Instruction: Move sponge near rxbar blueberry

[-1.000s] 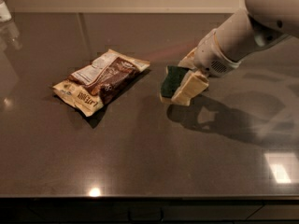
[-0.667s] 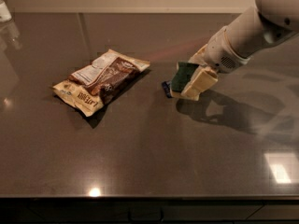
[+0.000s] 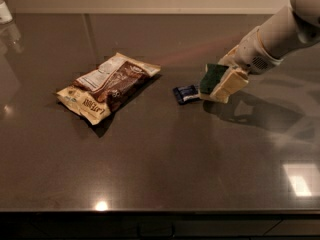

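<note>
The robot's hand (image 3: 219, 84) is opening around the sponge (image 3: 213, 77) in the right half of the dark, glossy surface (image 3: 160, 164), somewhat nearer the back edge than the front. Its cream-coloured fingers (image 3: 231, 83) are loosening around the sponge on either side, and the sponge is sitting tilted between them, its dark green face turning toward the left edge and its pale foam layer lying against the nearer finger. The white arm (image 3: 272, 36) is reaching in from the back right corner and sloping down to the hand. Just beside the sponge's lower left edge, the rxbar blueberry (image 3: 186, 94) is lying flat on the surface, its dark blue wrapper pointing toward the left edge; whether the two are touching cannot be told. Well apart from them, in the left half of the surface, a crinkled brown-and-tan snack bag (image 3: 110, 85) is lying at an angle with its label side up. A small white object (image 3: 4, 11) is standing at the back left corner, partly cut off. The arm and hand are casting a dark shadow (image 3: 260, 111) onto the surface toward the right edge, while two bright reflections are glinting near the front edge.
</note>
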Available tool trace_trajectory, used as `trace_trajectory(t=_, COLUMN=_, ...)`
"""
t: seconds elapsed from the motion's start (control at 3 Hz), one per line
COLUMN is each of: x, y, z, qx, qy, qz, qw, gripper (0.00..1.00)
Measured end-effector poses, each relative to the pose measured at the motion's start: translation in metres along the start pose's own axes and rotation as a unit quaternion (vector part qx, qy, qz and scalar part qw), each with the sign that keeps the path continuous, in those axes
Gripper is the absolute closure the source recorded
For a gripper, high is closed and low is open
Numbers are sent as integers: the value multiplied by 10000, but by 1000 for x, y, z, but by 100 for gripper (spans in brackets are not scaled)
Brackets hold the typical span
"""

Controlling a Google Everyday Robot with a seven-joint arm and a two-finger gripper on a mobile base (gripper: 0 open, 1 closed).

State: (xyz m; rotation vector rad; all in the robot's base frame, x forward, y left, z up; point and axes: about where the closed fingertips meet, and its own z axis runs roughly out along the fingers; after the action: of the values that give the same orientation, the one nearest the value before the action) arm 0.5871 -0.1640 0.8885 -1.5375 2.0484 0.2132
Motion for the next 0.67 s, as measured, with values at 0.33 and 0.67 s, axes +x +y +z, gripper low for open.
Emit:
trace_trajectory(t=0.33, x=10, y=-3, z=2, qx=-27, qy=27, qz=65, qw=10000, gripper=30)
trace_trajectory(t=0.67, x=13, y=1, z=6, qx=-30, qy=-31, qz=72, qw=10000, gripper=7)
